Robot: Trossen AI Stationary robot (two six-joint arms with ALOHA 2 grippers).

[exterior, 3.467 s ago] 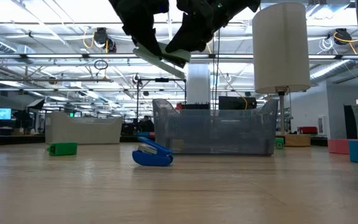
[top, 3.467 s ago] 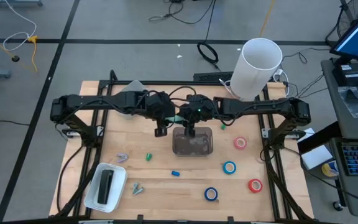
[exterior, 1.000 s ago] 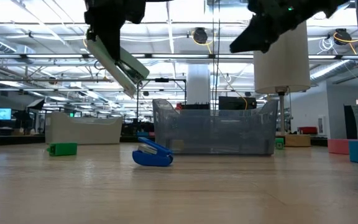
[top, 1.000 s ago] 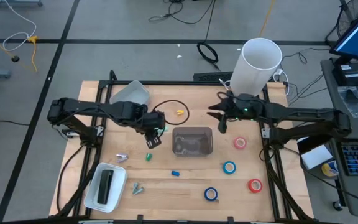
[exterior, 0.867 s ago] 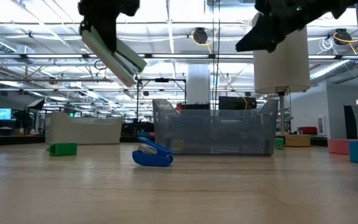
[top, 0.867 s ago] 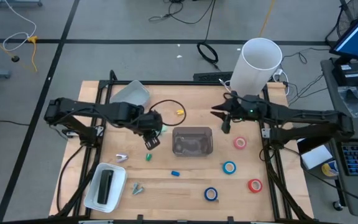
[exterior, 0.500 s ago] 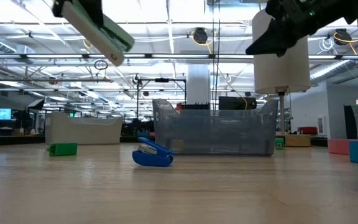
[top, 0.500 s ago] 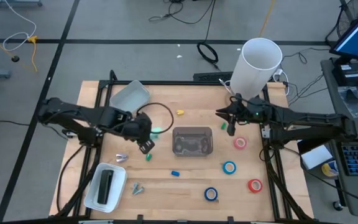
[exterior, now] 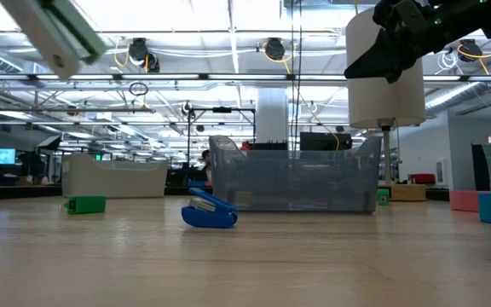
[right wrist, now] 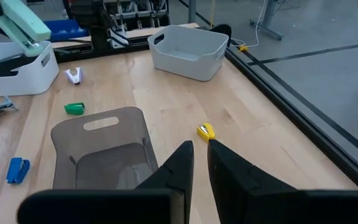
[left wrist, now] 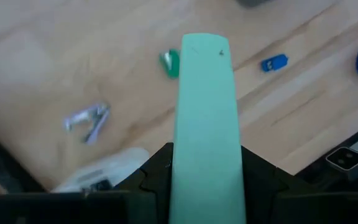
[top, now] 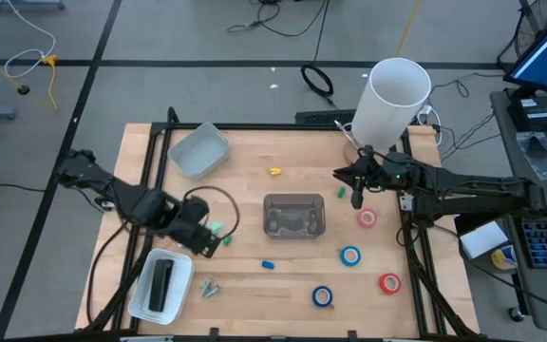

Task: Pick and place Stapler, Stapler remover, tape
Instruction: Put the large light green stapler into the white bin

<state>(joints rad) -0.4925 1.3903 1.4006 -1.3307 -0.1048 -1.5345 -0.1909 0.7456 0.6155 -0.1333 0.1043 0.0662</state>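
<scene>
My left gripper (top: 204,241) hangs over the table's near left part, shut on a light green stapler (left wrist: 205,112), which also shows high up in the low view (exterior: 58,34). A black stapler (top: 162,282) lies in a white tray (top: 145,302). Staple removers lie flat on the wood: green (left wrist: 169,63), blue (top: 268,264), yellow (top: 275,172) and silver (top: 186,240). Tape rolls lie flat at the near right: pink (top: 367,218), blue (top: 350,255), blue (top: 323,296) and red (top: 389,283). My right gripper (top: 356,198) hovers shut, holding nothing, right of a clear bin (top: 294,228). My left gripper pinches the green stapler's two long sides (left wrist: 182,163) between its fingers near one end; the rest of the stapler sticks out past the fingertips. The fingers come from above, pointing steeply down. The stapler is lifted well clear of the table and shows tilted in the low view.
A grey bin (top: 200,150) stands at the far left and a tall white cylinder (top: 394,100) at the far right corner. Another silver remover (top: 209,286) lies beside the tray. The blue remover and a blue tape roll lie between the clear bin and the table's near edge.
My left gripper has carried the green stapler from beside the clear bin toward the table's left and near edges, rolling its wrist so the stapler turned about. My right gripper has drawn back toward the right edge and shut.
</scene>
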